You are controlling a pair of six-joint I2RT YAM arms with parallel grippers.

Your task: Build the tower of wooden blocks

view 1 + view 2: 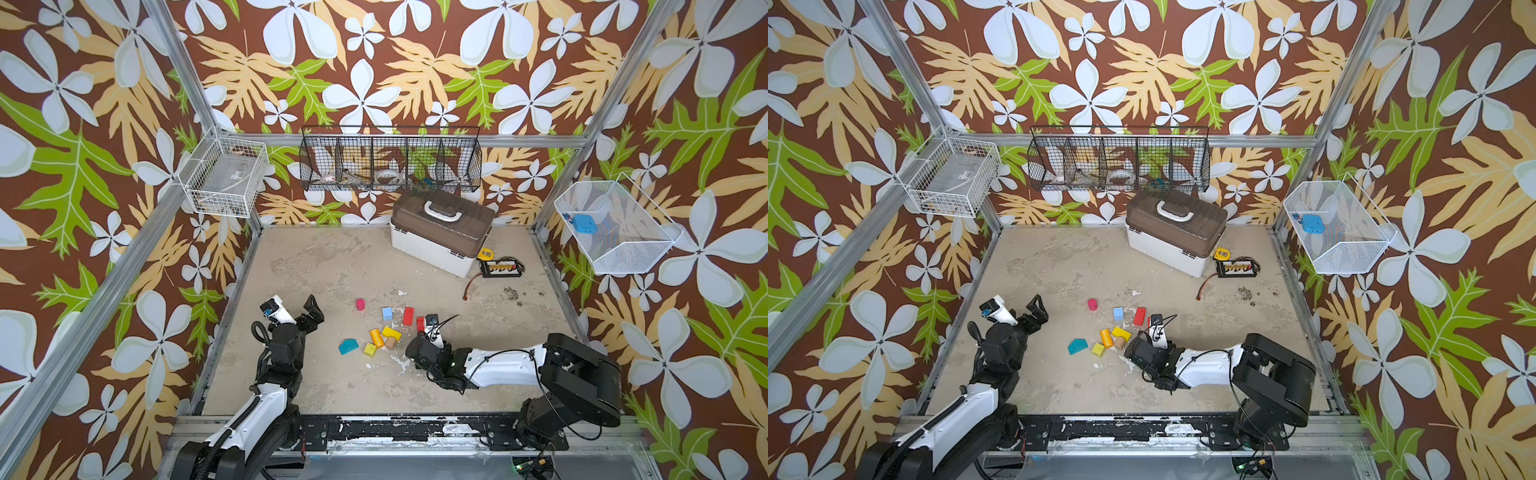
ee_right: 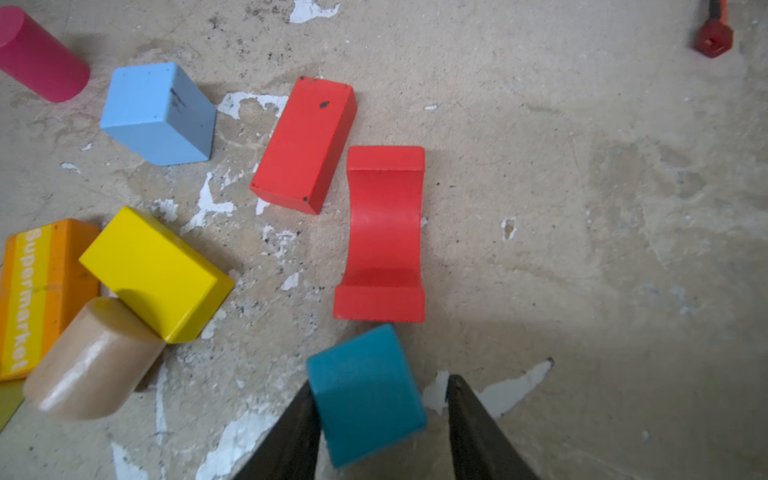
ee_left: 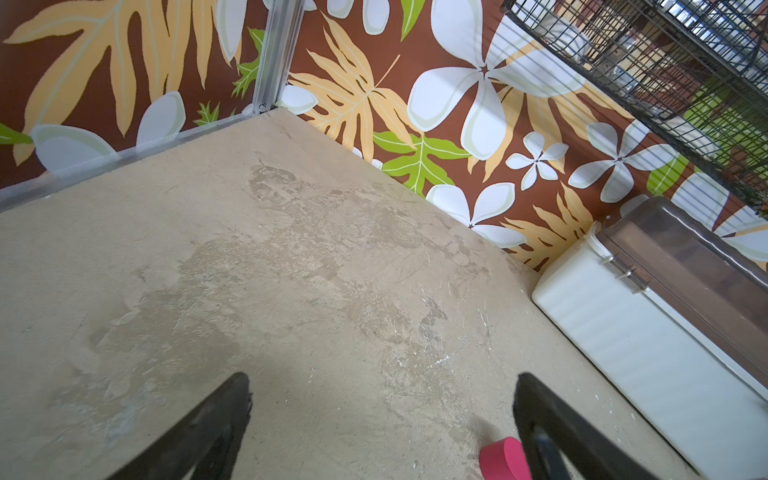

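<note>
The wood blocks lie loose on the table in both top views; no tower is in view. Among them are a pink cylinder (image 1: 360, 304), a blue cube (image 1: 387, 313), a red block (image 1: 408, 316), a red arch (image 2: 384, 232), a yellow block (image 2: 158, 272), an orange block (image 1: 377, 337), a bare wood cylinder (image 2: 93, 361) and a teal roof piece (image 1: 348, 345). My right gripper (image 2: 381, 383) is open around a teal cube (image 2: 365, 395). One finger touches the cube and a gap shows at the other. My left gripper (image 3: 382, 386) hangs open and empty beside the pink cylinder (image 3: 503, 459).
A white case with a brown lid (image 1: 440, 232) stands at the back right. Next to it lie a yellow tape measure (image 1: 487, 253), a black connector board (image 1: 498, 266) and a red-tipped cable (image 2: 714, 39). Wire baskets (image 1: 390, 164) hang on the walls.
</note>
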